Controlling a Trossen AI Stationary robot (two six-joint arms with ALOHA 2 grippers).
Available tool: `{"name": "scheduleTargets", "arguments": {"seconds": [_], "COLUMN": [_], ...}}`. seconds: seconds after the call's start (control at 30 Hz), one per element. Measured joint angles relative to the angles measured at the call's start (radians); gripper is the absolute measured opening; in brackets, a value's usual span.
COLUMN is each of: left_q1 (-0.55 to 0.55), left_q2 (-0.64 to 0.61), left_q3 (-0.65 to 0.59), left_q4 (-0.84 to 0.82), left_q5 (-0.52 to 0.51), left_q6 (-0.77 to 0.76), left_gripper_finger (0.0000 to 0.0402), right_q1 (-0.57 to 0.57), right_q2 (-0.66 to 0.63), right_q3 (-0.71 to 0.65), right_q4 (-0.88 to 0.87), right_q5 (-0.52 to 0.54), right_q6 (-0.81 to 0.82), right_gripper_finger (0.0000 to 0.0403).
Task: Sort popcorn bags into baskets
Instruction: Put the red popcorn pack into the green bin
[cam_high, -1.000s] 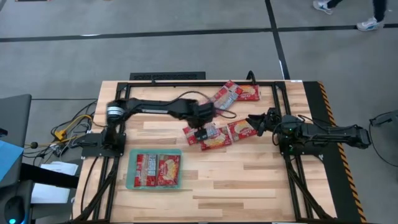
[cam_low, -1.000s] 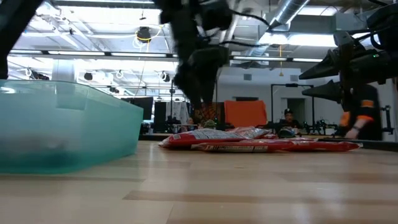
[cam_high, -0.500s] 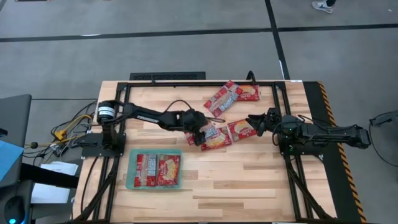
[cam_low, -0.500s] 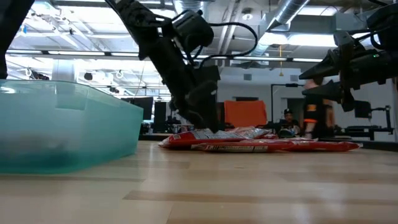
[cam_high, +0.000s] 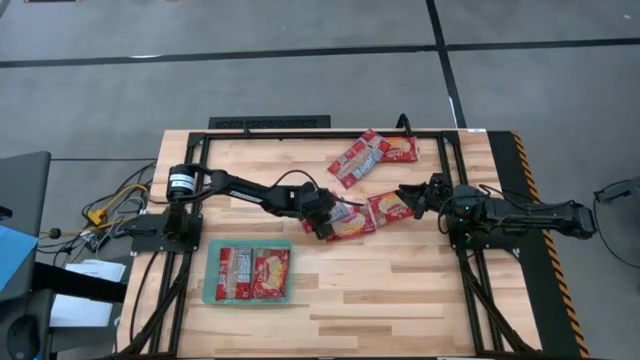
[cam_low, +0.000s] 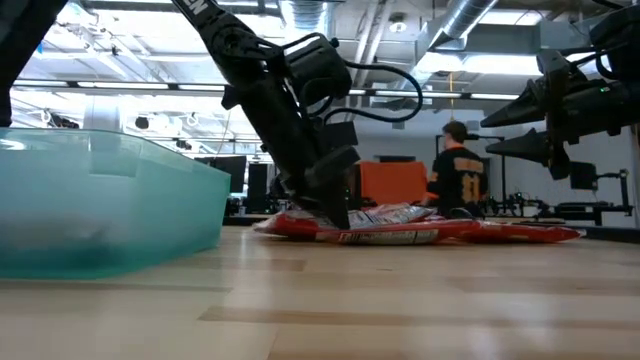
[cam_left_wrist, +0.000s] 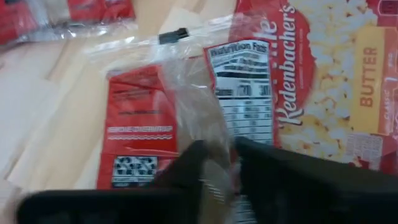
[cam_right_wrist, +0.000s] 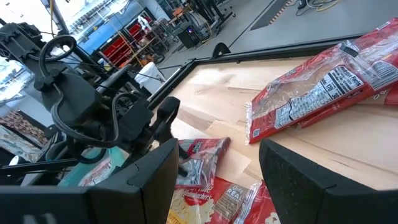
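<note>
Three red popcorn bags lie flat mid-table, overlapping: one (cam_high: 348, 222) and two to its right (cam_high: 390, 207). My left gripper (cam_high: 327, 224) is down on the left one (cam_left_wrist: 261, 93), shut on its wrapper. Two more bags (cam_high: 372, 155) lie flat near the far edge. The teal basket (cam_high: 212, 268) near the front left holds two bags (cam_high: 255, 273) laid flat. My right gripper (cam_high: 408, 194) hangs open above the table, just right of the middle bags, with nothing between its fingers (cam_right_wrist: 149, 186). My left gripper pinches a raised ridge of the bag's clear wrapper (cam_left_wrist: 208, 140) between its two fingers, at the seam along the middle of the bag's back, by the nutrition panel. The fingers (cam_low: 335, 205) slant down from the table's left. The bag lies flat on the table.
A black metal frame (cam_high: 300, 130) runs around the table's far and side edges. Bare wood lies between the basket and the table's right side. A person (cam_low: 460, 180) stands in the room behind the table.
My left gripper has come down from well above the table onto the leftmost of the middle bags, drifting a little toward the near edge. The bags have stayed where they lay. A person has walked across the room behind.
</note>
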Motion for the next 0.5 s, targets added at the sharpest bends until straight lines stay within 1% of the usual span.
{"name": "scheduleTargets", "arguments": {"seconds": [0.03,0.07,0.1,0.27,0.4,0.5], "left_q1": [0.0,0.0,0.003,0.004,0.002,0.001], "left_q2": [0.0,-0.001,-0.004,-0.033,-0.095,-0.153], "left_q3": [0.0,-0.001,-0.001,0.025,0.053,0.069], "left_q4": [0.001,0.002,0.0,-0.048,-0.173,-0.247], "left_q5": [0.006,0.009,0.016,0.032,0.017,-0.015], "left_q6": [-0.01,-0.033,-0.057,-0.126,-0.168,-0.216], "left_gripper_finger": [0.0034,0.0019,0.0013,0.0002,0.0,0.0], "right_q1": [0.0,0.0,0.0,0.0,0.0,0.0], "right_q2": [0.0,0.0,0.0,0.0,0.0,0.0], "right_q3": [0.0,0.0,0.0,0.0,0.0,0.0], "right_q4": [0.0,0.0,0.0,0.0,0.001,0.0], "right_q5": [0.0,0.0,0.0,0.0,0.001,0.001], "right_q6": [0.0,0.0,0.0,0.0,0.0,0.0], "right_gripper_finger": [0.0249,0.0249,0.0249,0.0249,0.0249,0.0249]}}
